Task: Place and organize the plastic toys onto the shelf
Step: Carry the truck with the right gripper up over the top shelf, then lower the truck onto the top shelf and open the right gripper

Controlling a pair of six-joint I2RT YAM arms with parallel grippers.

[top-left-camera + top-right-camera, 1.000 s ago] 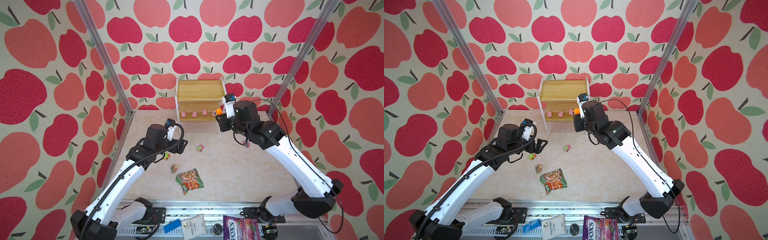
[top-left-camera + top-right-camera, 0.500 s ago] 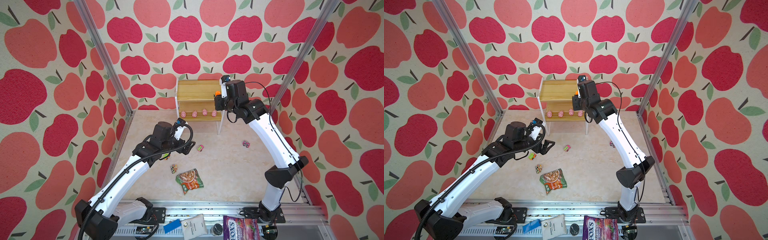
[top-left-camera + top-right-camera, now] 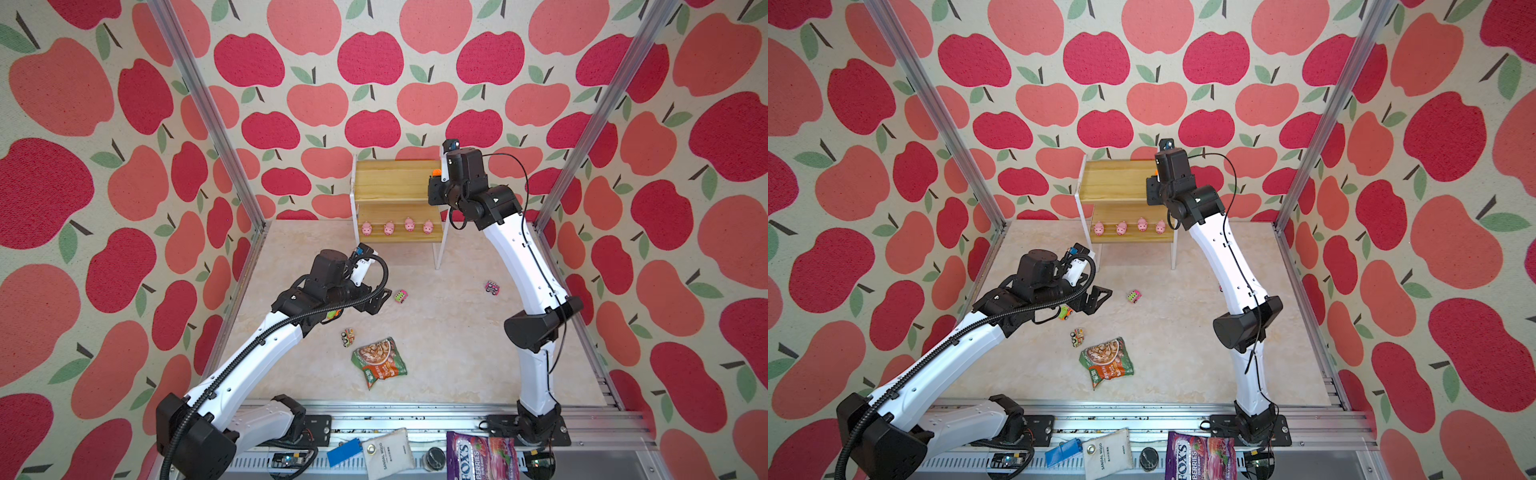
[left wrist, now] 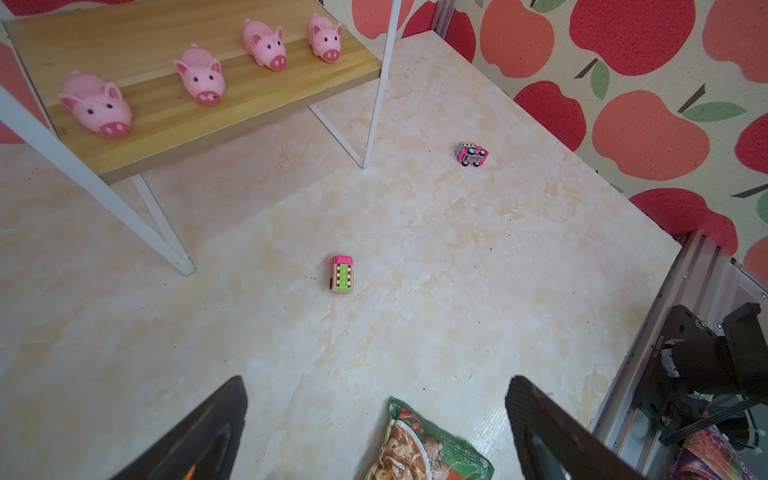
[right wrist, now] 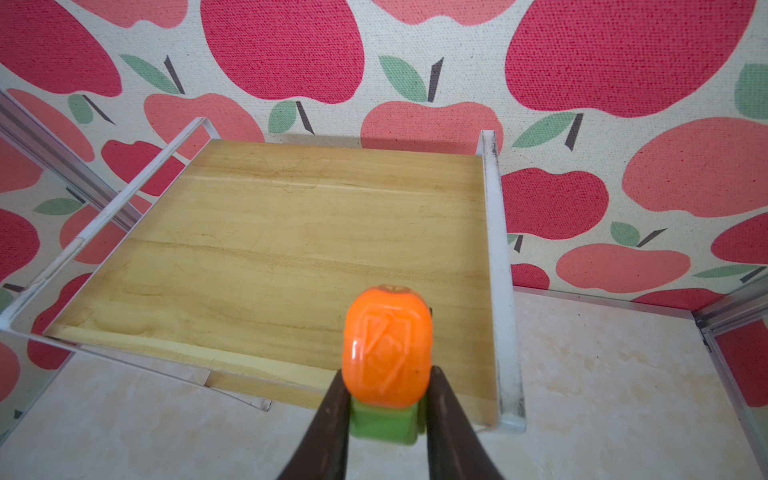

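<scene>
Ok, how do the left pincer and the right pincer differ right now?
The left pincer is wide open and empty; the right pincer is shut on an orange-and-green toy truck. The left pincer hangs over the tabletop, the right pincer up at the top board of the shelf. Both have dark fingers.

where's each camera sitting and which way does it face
Both top views: high in front, looking down at shelf, left arm, right arm.
Left wrist: over the table, facing the pigs on the lower board; open left gripper shows.
Right wrist: facing the top board; right gripper shut on orange truck.
All share the shelf.
</scene>
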